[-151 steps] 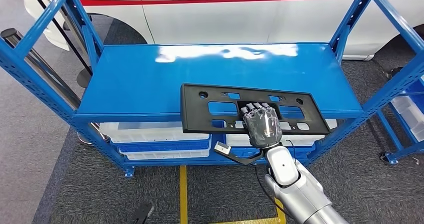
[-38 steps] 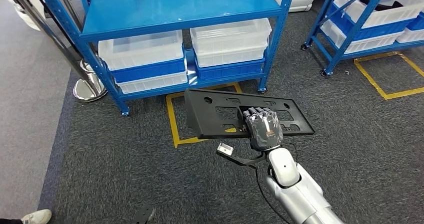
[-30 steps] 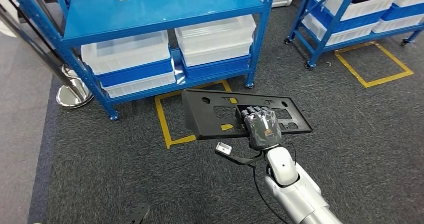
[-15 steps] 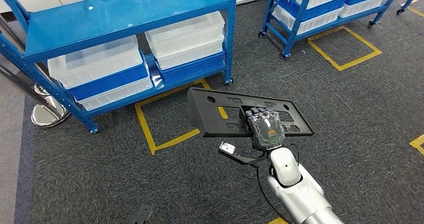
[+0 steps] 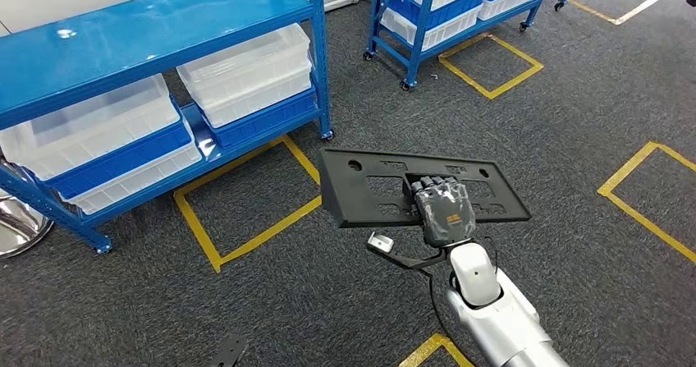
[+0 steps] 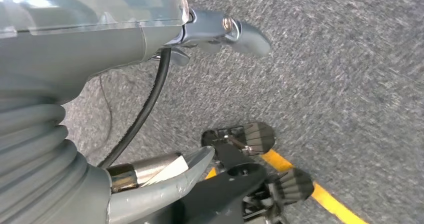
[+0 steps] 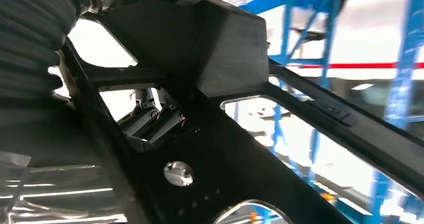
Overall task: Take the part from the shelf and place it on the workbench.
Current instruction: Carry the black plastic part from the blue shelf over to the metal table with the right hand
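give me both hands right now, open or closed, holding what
Left hand: hangs over the carpet; open or closed cannot be told.
Right hand: grips the black plastic mounting panel.

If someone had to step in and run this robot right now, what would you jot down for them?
Right robot hand: holds the flat black plastic part with rectangular cut-outs, roughly level above the dark grey carpet.
Left robot hand: hangs over the carpet; its fingers are too unclear to judge.
Blue metal shelf: off to the left, with white and blue plastic bins below.
Done: the part is off the shelf.
Left: no workbench in sight; find it, then set the part on it.
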You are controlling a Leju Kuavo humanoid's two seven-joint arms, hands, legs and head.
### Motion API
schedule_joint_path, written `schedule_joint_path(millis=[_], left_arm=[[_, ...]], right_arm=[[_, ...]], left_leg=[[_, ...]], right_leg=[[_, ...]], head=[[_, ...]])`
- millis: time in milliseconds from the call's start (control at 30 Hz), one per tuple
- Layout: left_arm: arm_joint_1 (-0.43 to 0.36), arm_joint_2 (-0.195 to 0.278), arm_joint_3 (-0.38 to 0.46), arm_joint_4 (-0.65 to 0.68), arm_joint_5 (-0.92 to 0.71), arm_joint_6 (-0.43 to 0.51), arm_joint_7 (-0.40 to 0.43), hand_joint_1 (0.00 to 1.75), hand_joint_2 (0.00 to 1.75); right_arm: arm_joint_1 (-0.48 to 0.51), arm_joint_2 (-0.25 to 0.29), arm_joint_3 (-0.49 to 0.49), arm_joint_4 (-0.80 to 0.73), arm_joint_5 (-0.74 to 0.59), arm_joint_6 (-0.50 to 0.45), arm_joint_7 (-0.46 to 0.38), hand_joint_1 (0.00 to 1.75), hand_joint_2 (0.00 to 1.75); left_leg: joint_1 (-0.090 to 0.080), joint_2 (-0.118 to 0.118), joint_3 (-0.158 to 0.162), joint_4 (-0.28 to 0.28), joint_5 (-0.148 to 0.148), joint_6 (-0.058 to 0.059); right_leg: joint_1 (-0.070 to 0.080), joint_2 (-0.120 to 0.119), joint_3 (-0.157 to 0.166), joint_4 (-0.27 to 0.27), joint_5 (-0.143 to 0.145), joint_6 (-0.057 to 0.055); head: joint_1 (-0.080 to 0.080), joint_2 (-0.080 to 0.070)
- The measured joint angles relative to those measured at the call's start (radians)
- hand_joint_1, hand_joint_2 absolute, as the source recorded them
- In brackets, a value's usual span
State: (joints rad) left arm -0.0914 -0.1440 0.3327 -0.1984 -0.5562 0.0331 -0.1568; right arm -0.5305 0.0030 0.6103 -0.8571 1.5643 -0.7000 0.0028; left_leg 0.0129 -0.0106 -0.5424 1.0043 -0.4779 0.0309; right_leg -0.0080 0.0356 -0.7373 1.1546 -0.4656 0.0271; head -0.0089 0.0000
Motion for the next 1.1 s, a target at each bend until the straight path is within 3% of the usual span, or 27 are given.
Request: schedule_joint_path(millis=[67,100,133,200,267,300,367,400,467,533,567,600,633,700,733,800,833,900,967,1033,1100], left_arm=[[0.002,0.0,0.001,0.0,0.0,0.0,0.0,0.0,1.75],[0.002,0.0,0.002,0.0,0.0,-0.001,0.0,0.0,1.75],[0.002,-0.001,0.002,0.0,-0.001,-0.002,0.0,0.0,1.75],[0.0,-0.004,0.002,0.0,-0.002,-0.003,-0.001,0.0,1.75],[-0.001,-0.006,0.002,0.0,-0.003,-0.004,-0.001,0.0,1.75],[-0.002,-0.007,0.002,0.0,-0.003,-0.004,-0.001,0.0,1.75],[-0.002,-0.008,0.003,0.0,-0.003,-0.004,-0.002,0.0,1.75],[-0.004,-0.008,0.003,0.0,-0.004,-0.004,-0.002,0.0,1.75],[-0.007,-0.009,0.004,0.0,-0.008,-0.005,-0.005,0.0,1.75],[-0.005,-0.009,0.007,0.0,-0.013,-0.008,-0.006,0.0,1.75],[-0.003,-0.009,0.009,0.0,-0.016,-0.01,-0.006,0.0,1.75],[-0.001,-0.01,0.012,0.0,-0.018,-0.011,-0.007,0.0,1.75],[-0.001,-0.01,0.014,0.0,-0.02,-0.012,-0.007,0.0,1.75],[-0.002,-0.01,0.018,0.0,-0.022,-0.013,-0.01,0.0,1.75],[-0.002,-0.01,0.02,0.0,-0.024,-0.013,-0.011,0.0,1.75],[-0.001,-0.011,0.023,0.0,-0.027,-0.013,-0.012,0.0,1.75],[-0.001,-0.012,0.024,0.0,-0.029,-0.013,-0.012,0.0,1.75],[-0.002,-0.013,0.027,0.0,-0.031,-0.013,-0.012,0.0,1.75],[-0.004,-0.017,0.028,0.0,-0.031,-0.013,-0.013,0.0,1.75],[-0.003,-0.019,0.028,0.0,-0.031,-0.013,-0.014,0.0,1.75],[-0.001,-0.019,0.029,0.0,-0.031,-0.014,-0.015,0.0,1.75]], right_arm=[[-0.015,-0.005,0.006,0.008,0.0,0.0,0.009,1.75,1.75],[-0.019,-0.008,0.01,0.012,0.0,0.0,0.013,1.75,1.75],[-0.024,-0.011,0.015,0.017,0.0,0.0,0.019,1.75,1.75],[-0.036,-0.018,0.025,0.026,0.0,0.0,0.029,1.75,1.75],[-0.052,-0.023,0.033,0.033,0.0,0.0,0.034,1.75,1.75],[-0.059,-0.025,0.036,0.036,0.0,0.0,0.037,1.75,1.75],[-0.071,-0.033,0.046,0.042,0.0,0.0,0.048,1.75,1.75],[-0.076,-0.037,0.055,0.046,0.0,0.0,0.058,1.75,1.75],[-0.096,-0.045,0.084,0.059,0.0,0.0,0.08,1.75,1.75],[-0.13,-0.051,0.132,0.083,0.001,0.0,0.101,1.75,1.75],[-0.146,-0.053,0.16,0.098,0.001,0.0,0.109,1.75,1.75],[-0.161,-0.056,0.187,0.114,0.001,0.001,0.118,1.75,1.75],[-0.173,-0.062,0.212,0.128,0.002,0.001,0.126,1.75,1.75],[-0.198,-0.073,0.256,0.152,0.003,0.001,0.142,1.75,1.75],[-0.214,-0.079,0.279,0.161,0.003,0.002,0.149,1.75,1.75],[-0.246,-0.087,0.319,0.176,0.003,0.003,0.156,1.75,1.75],[-0.257,-0.092,0.335,0.182,0.003,0.004,0.158,1.75,1.75],[-0.267,-0.104,0.354,0.192,0.004,0.004,0.159,1.75,1.75],[-0.272,-0.115,0.367,0.201,0.004,0.004,0.158,1.75,1.75],[-0.28,-0.119,0.376,0.206,0.004,0.004,0.158,1.75,1.75],[-0.283,-0.119,0.384,0.211,0.004,0.004,0.159,1.75,1.75]], left_leg=[[-0.003,0.032,-0.005,0.002,0.001,0.002],[-0.004,0.048,-0.007,0.003,0.001,0.001],[-0.004,0.062,-0.007,0.005,0.0,0.0],[-0.004,0.088,-0.007,0.009,-0.004,-0.005],[-0.009,0.109,-0.007,0.013,-0.009,-0.013],[-0.012,0.119,-0.006,0.013,-0.011,-0.018],[-0.014,0.14,-0.003,0.011,-0.012,-0.028],[-0.012,0.139,-0.002,0.015,-0.018,-0.034],[-0.008,0.098,-0.022,0.063,-0.057,-0.041],[-0.005,0.042,-0.079,0.187,-0.121,-0.043],[-0.005,0.029,-0.108,0.249,-0.144,-0.043],[-0.005,0.022,-0.129,0.29,-0.15,-0.043],[-0.005,0.02,-0.134,0.294,-0.138,-0.042],[-0.004,0.008,-0.095,0.202,-0.07,-0.037],[-0.002,-0.021,-0.068,0.14,-0.04,-0.033],[0.003,-0.073,-0.032,0.052,-0.013,-0.029],[0.003,-0.086,-0.028,0.04,-0.015,-0.026],[0.002,-0.064,-0.026,0.03,-0.008,-0.017],[0.004,-0.037,-0.023,0.017,0.003,-0.002],[0.002,-0.006,-0.023,0.011,0.008,0.007],[-0.002,0.026,-0.025,0.012,0.007,0.009]], right_leg=[[-0.005,-0.024,-0.051,0.124,-0.057,0.01],[-0.007,-0.029,-0.058,0.153,-0.062,0.014],[-0.01,-0.033,-0.043,0.14,-0.049,0.016],[-0.012,-0.063,0.033,0.019,-0.001,0.016],[-0.003,-0.1,0.091,-0.086,0.025,0.001],[0.002,-0.107,0.098,-0.105,0.025,-0.008],[0.006,-0.086,0.095,-0.109,0.03,-0.024],[0.004,-0.074,0.095,-0.113,0.034,-0.03],[-0.001,-0.052,0.095,-0.122,0.042,-0.044],[-0.002,-0.026,0.092,-0.125,0.048,-0.053],[-0.001,-0.011,0.09,-0.124,0.049,-0.054],[0.0,0.005,0.089,-0.123,0.05,-0.055],[0.001,0.019,0.088,-0.121,0.051,-0.055],[0.001,0.047,0.087,-0.115,0.051,-0.053],[0.001,0.06,0.085,-0.111,0.052,-0.051],[-0.001,0.085,0.072,-0.103,0.056,-0.04],[-0.003,0.098,0.065,-0.103,0.06,-0.032],[-0.007,0.114,0.057,-0.108,0.069,-0.016],[-0.002,0.066,0.04,-0.079,0.048,-0.008],[0.0,-0.004,-0.009,0.029,-0.014,-0.003],[-0.006,-0.026,-0.06,0.149,-0.064,0.005]], head=[[0.002,0.0],[0.002,0.0],[0.002,0.0],[0.002,0.0],[0.002,0.0],[0.002,0.0],[0.001,0.0],[0.001,0.0],[0.001,0.0],[0.0,0.0],[0.0,0.0],[0.0,0.0],[0.0,0.0],[0.0,0.0],[0.0,0.0],[0.001,0.0],[0.001,0.0],[0.001,0.0],[0.004,0.0],[0.008,0.0],[0.01,0.0]])
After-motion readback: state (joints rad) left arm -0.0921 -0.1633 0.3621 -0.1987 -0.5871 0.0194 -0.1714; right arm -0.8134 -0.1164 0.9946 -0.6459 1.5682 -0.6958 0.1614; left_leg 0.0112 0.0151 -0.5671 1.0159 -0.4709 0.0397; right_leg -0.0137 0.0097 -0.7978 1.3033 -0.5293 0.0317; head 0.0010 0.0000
